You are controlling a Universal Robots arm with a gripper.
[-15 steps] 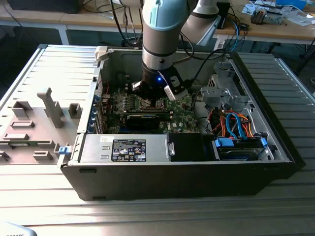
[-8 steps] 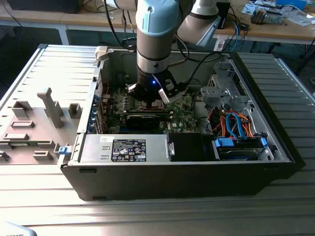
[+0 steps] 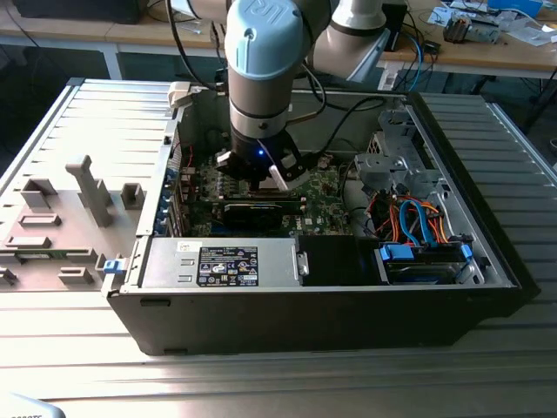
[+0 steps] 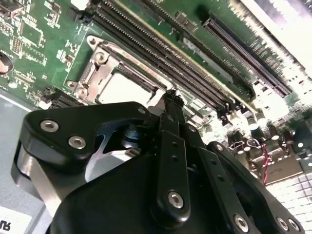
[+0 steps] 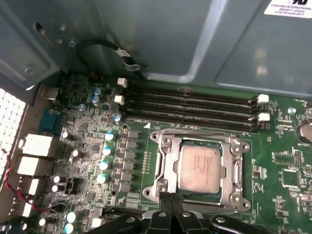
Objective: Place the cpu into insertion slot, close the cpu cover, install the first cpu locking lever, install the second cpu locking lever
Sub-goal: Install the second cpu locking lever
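The cpu [image 5: 199, 168], a square chip with a silvery-grey top, lies flat in the insertion slot [image 5: 161, 187] on the green motherboard. The cpu cover [image 5: 167, 163], a silvery frame plate, lies down around the chip, whose top shows through the cover's window. My gripper [image 5: 170, 199] is shut, its black fingertips pressed together right at the socket's edge. In the second wrist view the gripper [image 4: 171, 99] points at that same edge, with the cpu [image 4: 124, 87] just beyond it. In the exterior view the gripper [image 3: 261, 171] hangs inside the open computer case. I can make out the locking levers.
Long black memory slots [image 5: 190, 105] run beside the socket, under the grey case wall [image 5: 170, 39]. Capacitors [image 5: 105, 151] stand on the socket's other side. A long black card [image 3: 261, 209], a power supply [image 3: 226, 261] and a drive bay with blue and orange cables [image 3: 418, 228] crowd the case.
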